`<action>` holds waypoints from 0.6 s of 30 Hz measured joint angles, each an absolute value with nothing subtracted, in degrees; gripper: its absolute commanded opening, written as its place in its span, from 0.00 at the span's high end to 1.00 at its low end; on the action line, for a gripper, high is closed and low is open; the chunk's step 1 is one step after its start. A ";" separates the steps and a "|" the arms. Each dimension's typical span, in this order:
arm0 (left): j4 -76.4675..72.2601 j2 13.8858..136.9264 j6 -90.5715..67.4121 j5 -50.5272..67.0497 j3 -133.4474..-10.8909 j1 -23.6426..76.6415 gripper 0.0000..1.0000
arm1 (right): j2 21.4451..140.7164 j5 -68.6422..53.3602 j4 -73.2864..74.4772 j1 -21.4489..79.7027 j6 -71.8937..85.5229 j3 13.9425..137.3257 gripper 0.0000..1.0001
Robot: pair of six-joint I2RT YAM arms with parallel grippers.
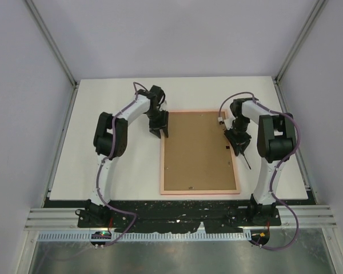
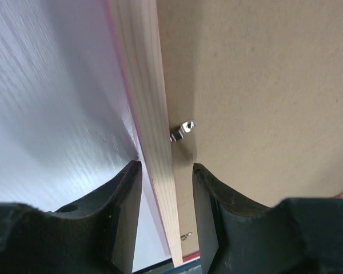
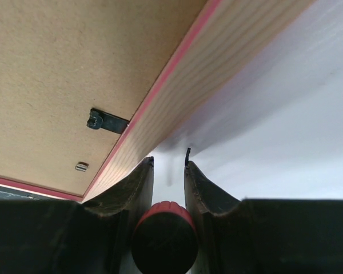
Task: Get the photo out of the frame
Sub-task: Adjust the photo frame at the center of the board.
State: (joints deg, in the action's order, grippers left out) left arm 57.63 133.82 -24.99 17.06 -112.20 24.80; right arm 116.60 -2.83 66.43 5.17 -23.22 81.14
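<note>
Overhead: the frame (image 1: pixel 200 192) lies face down on the tabletop (image 1: pixel 91 97), the photo hidden beneath. Left wrist: the left end effector (image 2: pixel 166 166), half open, straddles its rail, likely to steady it. Right wrist: the right end effector (image 3: pixel 168 162) clamps a red-handled tool (image 3: pixel 163 234), presumably for the clip (image 3: pixel 106 121).

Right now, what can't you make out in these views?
Photo: hidden in all views; frame lies face down, backing board covers it.
Red-handled tool in right gripper: shaft hidden behind its handle, right wrist view; tip contact too thin to tell, top view.
</note>
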 measured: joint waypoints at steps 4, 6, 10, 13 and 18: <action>57.36 129.67 -24.51 19.03 -107.72 23.86 0.57 | 116.22 -3.07 66.59 4.10 -22.52 84.84 0.92; 56.73 126.39 -24.38 20.88 -105.82 23.42 0.57 | 115.24 -3.77 66.89 3.46 -22.26 88.29 0.92; 55.02 120.31 -23.40 23.68 -104.73 22.22 0.57 | 112.07 -7.11 67.57 2.74 -21.28 97.03 0.92; 53.21 115.94 -22.11 26.26 -104.64 21.56 0.57 | 109.80 -11.33 67.75 3.33 -20.29 101.97 0.92; 49.50 111.20 -19.70 30.59 -101.80 20.91 0.57 | 107.55 -20.25 65.30 6.74 -17.91 103.96 0.92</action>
State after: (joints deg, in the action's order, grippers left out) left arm 49.50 111.20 -19.70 30.59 -101.80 20.91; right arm 107.55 -20.25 65.30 6.74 -17.91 103.96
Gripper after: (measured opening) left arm 0.430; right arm 0.321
